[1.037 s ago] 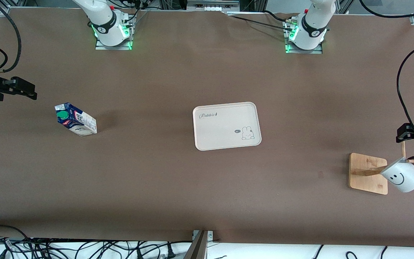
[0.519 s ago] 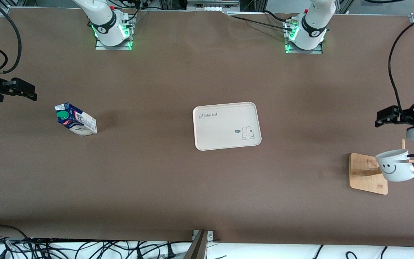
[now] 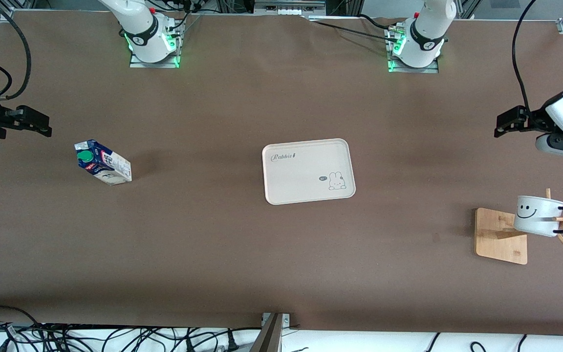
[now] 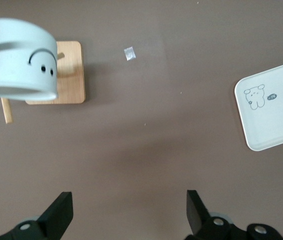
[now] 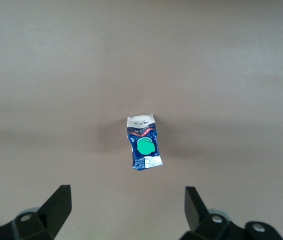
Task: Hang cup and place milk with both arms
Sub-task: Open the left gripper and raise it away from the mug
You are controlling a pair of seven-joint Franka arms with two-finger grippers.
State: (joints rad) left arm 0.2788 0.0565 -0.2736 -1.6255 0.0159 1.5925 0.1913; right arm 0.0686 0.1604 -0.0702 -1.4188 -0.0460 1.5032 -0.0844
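Right gripper (image 3: pixel 37 126): up in the air over bare table at the right arm's end, fingers spread wide with nothing between them; the 2 fingertips (image 5: pixel 56 200) show apart in the right wrist view.
Milk (image 3: pixel 102 162): stands on the table toward the right arm's end, green cap up, near the right gripper but apart from it; in the right wrist view the carton (image 5: pixel 144 142) sits alone on the brown surface.
Tray (image 3: pixel 308 170): pale pink, with a rabbit drawing, at the table's middle, well apart from the milk and the rack.
Rack (image 3: pixel 501 235): wooden base with pegs, toward the left arm's end, nearer to the front camera than the tray.
Cup (image 3: pixel 537 215): hangs by its black handle on 1 peg of the rack, smiley face showing; also seen in the left wrist view (image 4: pixel 19 60).
Left gripper (image 3: pixel 511 122): in the air over bare table at the left arm's end, fingers wide apart, holding nothing, clear of the cup.
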